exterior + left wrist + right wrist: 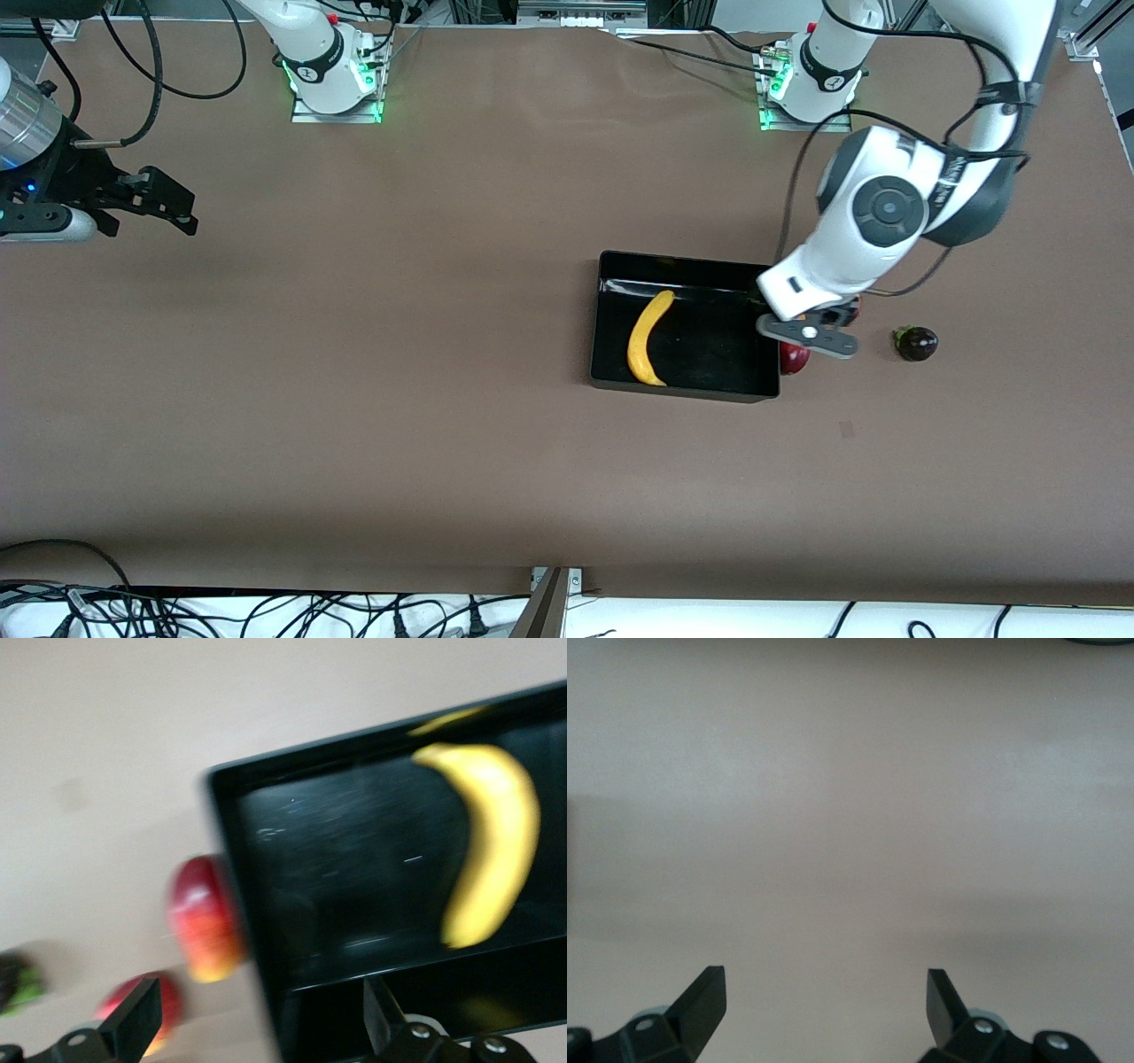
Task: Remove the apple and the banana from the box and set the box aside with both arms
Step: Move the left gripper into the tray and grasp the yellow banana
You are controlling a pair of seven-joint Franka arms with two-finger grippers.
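The glossy black box (687, 381), a shallow rectangular tray with low walls, sits on the matte brown table (399, 399) toward the left arm's end, well away from every table edge, with broad open surface between it and the edge nearest the front camera and toward the right arm's end. Inside it the smooth, long curved yellow banana (645, 339) lies along the wall facing the right arm's end. The left gripper (811, 337) hangs over the box's wall at the left arm's end, its jaws spread wide and holding nothing. An oblong red apple (795, 357) with yellow patches rests on the table touching that wall from outside; a second red fruit (142, 1010) lies just beside it, and a dark, shiny round fruit (916, 343) sits nearer the left arm's table edge. The right gripper (164, 206) waits over bare table near the right arm's edge, jaws parted and empty.
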